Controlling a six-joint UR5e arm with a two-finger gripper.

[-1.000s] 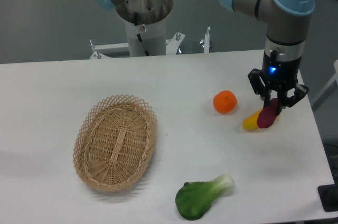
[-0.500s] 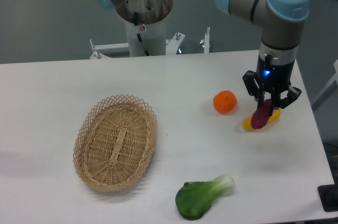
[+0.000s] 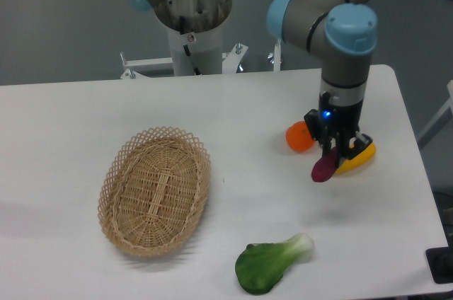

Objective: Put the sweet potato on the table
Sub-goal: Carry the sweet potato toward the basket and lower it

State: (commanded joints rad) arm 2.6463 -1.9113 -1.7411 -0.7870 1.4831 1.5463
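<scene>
The sweet potato (image 3: 324, 167) is a small dark purple-magenta oblong, held tilted in my gripper (image 3: 334, 151), which is shut on its upper end. It hangs well above the white table (image 3: 255, 201), right of centre. The gripper stands between the round orange fruit (image 3: 298, 137) on its left and the yellow-orange oblong vegetable (image 3: 356, 158) on its right, partly hiding both.
An oval wicker basket (image 3: 155, 190) lies on the left half of the table. A green leafy vegetable (image 3: 271, 263) lies near the front edge. The arm's base column (image 3: 191, 24) stands behind the table's far edge.
The gripper has carried the sweet potato leftward, from over the yellow vegetable's right side to a spot just left of it, next to the orange fruit.
</scene>
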